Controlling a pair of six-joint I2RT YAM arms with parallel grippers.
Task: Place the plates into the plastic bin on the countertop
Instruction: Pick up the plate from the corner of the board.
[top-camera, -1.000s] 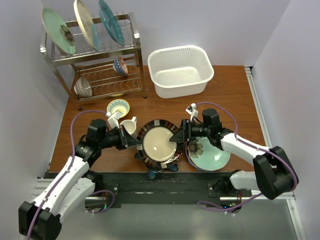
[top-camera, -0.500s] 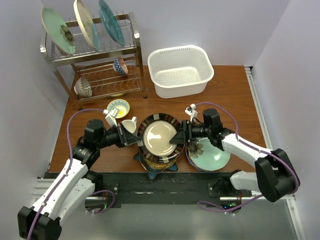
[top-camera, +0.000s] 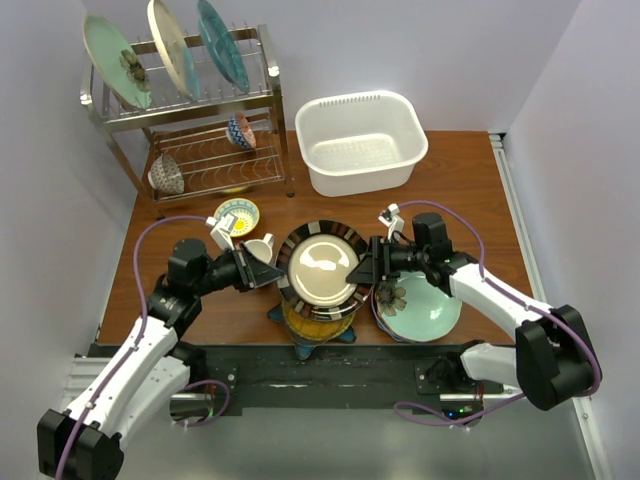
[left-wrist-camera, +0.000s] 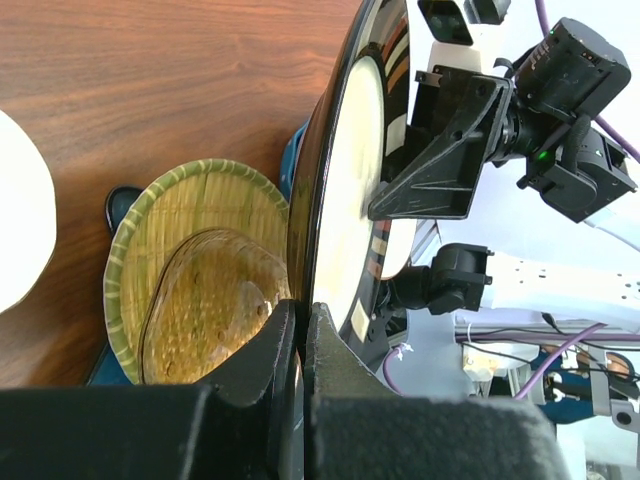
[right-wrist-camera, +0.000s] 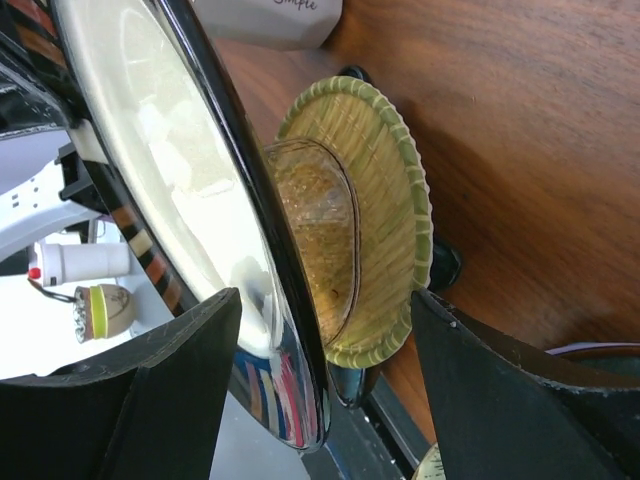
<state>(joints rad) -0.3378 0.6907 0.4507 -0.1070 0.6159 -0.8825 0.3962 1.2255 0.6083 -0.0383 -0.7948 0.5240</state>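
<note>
Over the reddish-brown wooden countertop (top-camera: 470, 200), a black-striped, cream-centred plate (top-camera: 322, 268) is clamped at its rim by the left gripper (top-camera: 274, 279). The right gripper (top-camera: 359, 271) is spread astride the opposite rim, presumably for handover.

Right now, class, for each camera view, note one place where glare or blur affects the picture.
Top external: bright glare on the cream centre of the striped plate. Left wrist: the left gripper at the bottom is dark and blurred. Right wrist: reflections wash out the plate's cream face.

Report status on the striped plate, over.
Left tool shut on striped plate rim; right tool open astride opposite rim. Plate tilted up off the stack. Path to bin unobstructed.
</note>
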